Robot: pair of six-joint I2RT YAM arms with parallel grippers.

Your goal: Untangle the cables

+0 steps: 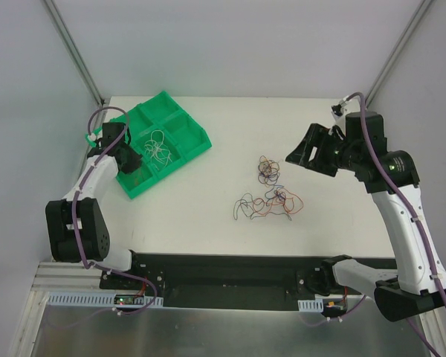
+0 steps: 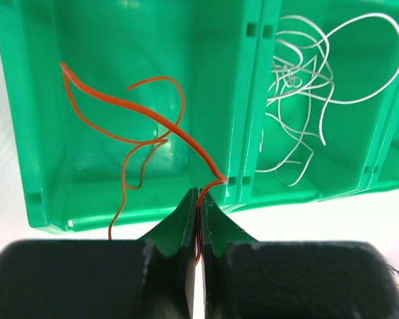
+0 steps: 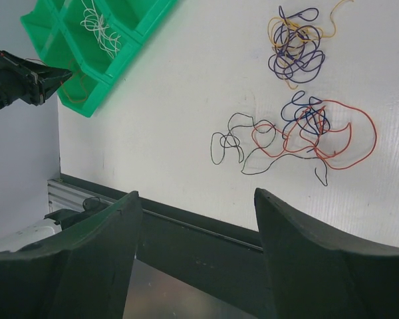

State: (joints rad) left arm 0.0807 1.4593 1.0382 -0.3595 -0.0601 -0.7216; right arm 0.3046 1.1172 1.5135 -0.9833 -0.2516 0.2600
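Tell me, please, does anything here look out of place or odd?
The green tray sits askew, turned at an angle on the white table. The orange wire pinched in the left gripper trails across the tray's front wall. Nothing looks damaged.

Robotics lab test cell. White table [image 1: 193, 230] boxed by blank pale walls [image 1: 245, 44] and metal corner struts [image 1: 74, 52]. Left arm [image 1: 89, 182] and right arm [image 1: 401, 216] bolted to black base rail [image 1: 230, 271]; slotted cable duct [image 1: 82, 299] alongside.
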